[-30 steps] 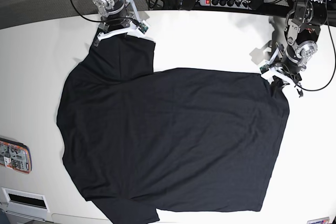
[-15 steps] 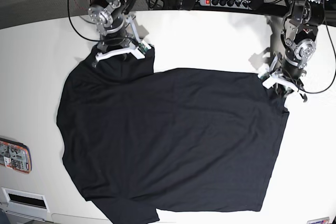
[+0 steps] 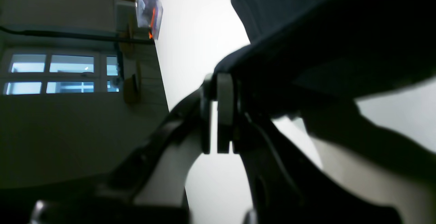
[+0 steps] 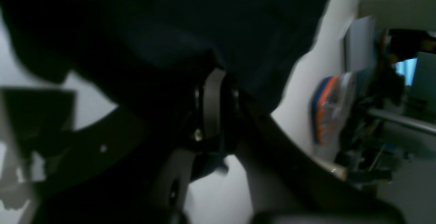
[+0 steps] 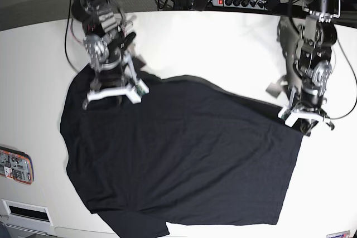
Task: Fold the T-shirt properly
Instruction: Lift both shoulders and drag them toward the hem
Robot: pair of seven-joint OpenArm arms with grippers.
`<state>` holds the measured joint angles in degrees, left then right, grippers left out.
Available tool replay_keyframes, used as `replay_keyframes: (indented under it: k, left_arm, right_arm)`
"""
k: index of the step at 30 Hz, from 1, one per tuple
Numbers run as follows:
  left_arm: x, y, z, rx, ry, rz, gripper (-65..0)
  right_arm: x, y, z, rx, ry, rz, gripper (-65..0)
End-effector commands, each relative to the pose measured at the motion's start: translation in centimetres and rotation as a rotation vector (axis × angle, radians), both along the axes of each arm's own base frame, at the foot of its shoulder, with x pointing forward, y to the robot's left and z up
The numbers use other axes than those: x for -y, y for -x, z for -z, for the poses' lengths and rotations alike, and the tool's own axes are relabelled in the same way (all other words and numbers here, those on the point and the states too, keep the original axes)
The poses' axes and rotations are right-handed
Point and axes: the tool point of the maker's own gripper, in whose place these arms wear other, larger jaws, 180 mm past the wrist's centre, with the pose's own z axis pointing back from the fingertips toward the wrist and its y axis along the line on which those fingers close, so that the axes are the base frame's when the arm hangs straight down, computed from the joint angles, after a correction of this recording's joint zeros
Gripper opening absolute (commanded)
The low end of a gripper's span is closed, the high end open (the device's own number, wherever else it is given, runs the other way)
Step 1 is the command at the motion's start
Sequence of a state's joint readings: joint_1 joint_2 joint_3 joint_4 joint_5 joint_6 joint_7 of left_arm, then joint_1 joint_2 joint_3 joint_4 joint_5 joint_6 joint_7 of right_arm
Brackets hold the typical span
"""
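A black T-shirt (image 5: 178, 160) lies spread over most of the white tabletop (image 5: 223, 48), its near hem at the front edge and a sleeve hanging toward the bottom. At the tabletop's near-left edge sits an orange-and-white device (image 5: 15, 165). Farther back, the right gripper (image 5: 114, 90) has its jaws clamped on the T-shirt's far-left edge, the cloth raised and drawn inward there. Across the tabletop, the left gripper (image 5: 305, 116) has its jaws clamped on the T-shirt's far-right corner. Behind both, a blue stand rises among cables.
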<state>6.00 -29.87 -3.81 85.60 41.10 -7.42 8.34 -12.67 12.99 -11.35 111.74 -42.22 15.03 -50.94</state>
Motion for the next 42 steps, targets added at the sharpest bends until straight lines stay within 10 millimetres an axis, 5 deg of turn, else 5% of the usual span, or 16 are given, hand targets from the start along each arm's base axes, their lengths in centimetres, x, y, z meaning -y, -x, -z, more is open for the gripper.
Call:
replay_keyframes:
  k: [1,7,12,21,26,35,42]
  left_arm:
    - [-0.9,-1.0,-1.3,0.04,-0.019,-0.012,-65.0]
    - [-1.4,-3.6,-2.1,0.072,0.005,-0.049,-65.0]
    - [-1.2,-5.8,-3.1,0.104,0.026,-0.06,-65.0]
    - [1.9,-9.6,-3.1,0.092,0.034,0.005,-65.0]
    - [1.2,-11.2,-2.7,0.073,0.047,-0.029,-65.0]
    - [0.8,-11.1,-2.1,0.058,0.047,-0.04,-65.0]
    - [0.5,-10.2,-1.1,0.036,0.043,-0.043,-65.0]
  right_arm:
    - [0.1,-1.5,-1.8,0.066,0.003,0.002,-65.0]
    - [0.1,-6.7,-6.9,0.224,0.005,0.003,-65.0]
    - [-0.7,-8.9,-7.2,0.212,-0.096,-0.005,-65.0]
    - [1.2,-11.3,-1.0,0.06,-0.08,0.028,-65.0]
    - [2.7,-13.0,1.3,0.001,-0.058,0.055,-65.0]
    - [4.5,-15.2,2.7,-0.043,-0.039,0.088,-65.0]
    - [4.7,-18.0,0.1,0.018,-0.046,0.081,-65.0]
